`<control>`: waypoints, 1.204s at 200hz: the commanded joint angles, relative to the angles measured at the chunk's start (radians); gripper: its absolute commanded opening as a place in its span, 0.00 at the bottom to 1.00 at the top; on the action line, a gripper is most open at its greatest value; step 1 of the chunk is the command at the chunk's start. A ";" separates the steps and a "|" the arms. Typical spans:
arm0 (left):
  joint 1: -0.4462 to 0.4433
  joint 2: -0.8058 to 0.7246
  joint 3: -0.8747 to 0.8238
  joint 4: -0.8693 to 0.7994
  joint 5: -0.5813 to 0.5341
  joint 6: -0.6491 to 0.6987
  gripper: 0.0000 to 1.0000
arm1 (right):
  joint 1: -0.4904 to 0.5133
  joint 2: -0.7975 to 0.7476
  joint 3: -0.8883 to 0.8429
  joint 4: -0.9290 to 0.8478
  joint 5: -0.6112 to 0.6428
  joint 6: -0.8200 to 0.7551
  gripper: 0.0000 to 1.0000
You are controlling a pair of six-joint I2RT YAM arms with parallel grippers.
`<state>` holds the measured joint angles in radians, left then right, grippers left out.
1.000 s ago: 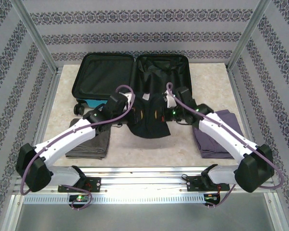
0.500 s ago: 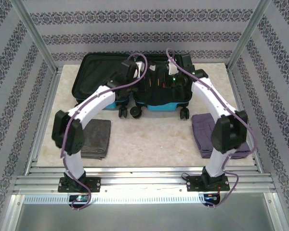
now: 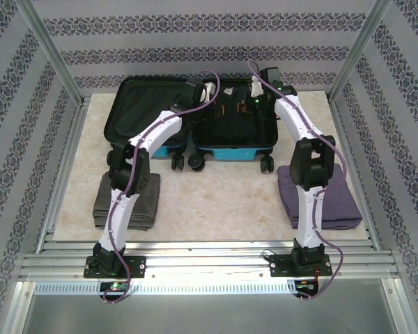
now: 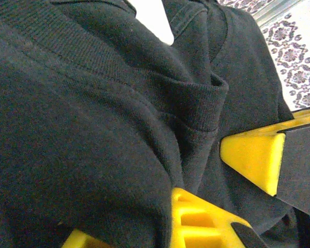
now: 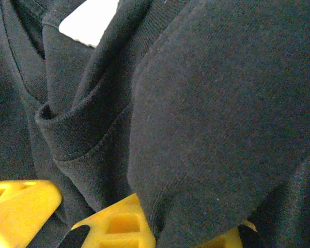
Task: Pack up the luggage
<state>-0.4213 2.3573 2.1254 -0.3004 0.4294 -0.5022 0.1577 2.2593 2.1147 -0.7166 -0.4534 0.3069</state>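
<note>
Luggage (image 3: 145, 115) open flat at the far end of the surface (image 3: 216, 202), directly under both claws. Two halves, both lined in black. Half just left of the left claw (image 3: 203, 94): bare lining, nothing in it. Half beneath and between the two claws: one black garment (image 3: 230, 122) bunched inside, top part drawn up toward the claws. Turquoise shell and three black wheels (image 3: 267, 165) visible on the side nearer than the claws.

Left claw clamped on the black garment. In the left wrist view, ribbed fold of fabric pinched between yellow fingers (image 4: 253, 157). Right claw (image 3: 255, 94) clamped on the same garment, just right of the left claw. In the right wrist view, fabric pressed between yellow fingers (image 5: 20, 206), with a white patch (image 5: 88, 20) on the cloth beyond them.

Patterned back wall (image 3: 209, 56) close behind both claws, so little room past the far rim of the luggage. Metal posts and rails (image 3: 63, 160) along the sides. Wide bare strip of surface well nearer than the claws, running between the two piles.

Counts: one luggage, one black garment, two folded piles, two claws. Grey pile (image 3: 127, 200) nearer than and left of the left claw, well apart. Purple pile (image 3: 327, 198) nearer than and right of the right claw, well apart, partly behind the right arm.
</note>
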 commanded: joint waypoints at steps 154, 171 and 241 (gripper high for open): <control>0.062 -0.037 0.139 -0.118 -0.098 0.032 0.85 | -0.119 0.156 0.362 -0.056 -0.014 0.018 0.60; 0.061 -0.054 0.139 -0.154 -0.098 0.025 0.85 | -0.122 0.064 0.253 -0.032 -0.017 0.002 0.60; -0.108 -0.303 -0.195 -0.194 -0.186 0.010 0.86 | -0.200 -0.457 -0.425 0.157 0.029 0.004 0.62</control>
<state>-0.4332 2.1685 2.0766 -0.4831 0.2779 -0.4927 0.0135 1.9469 1.8774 -0.6514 -0.4454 0.3042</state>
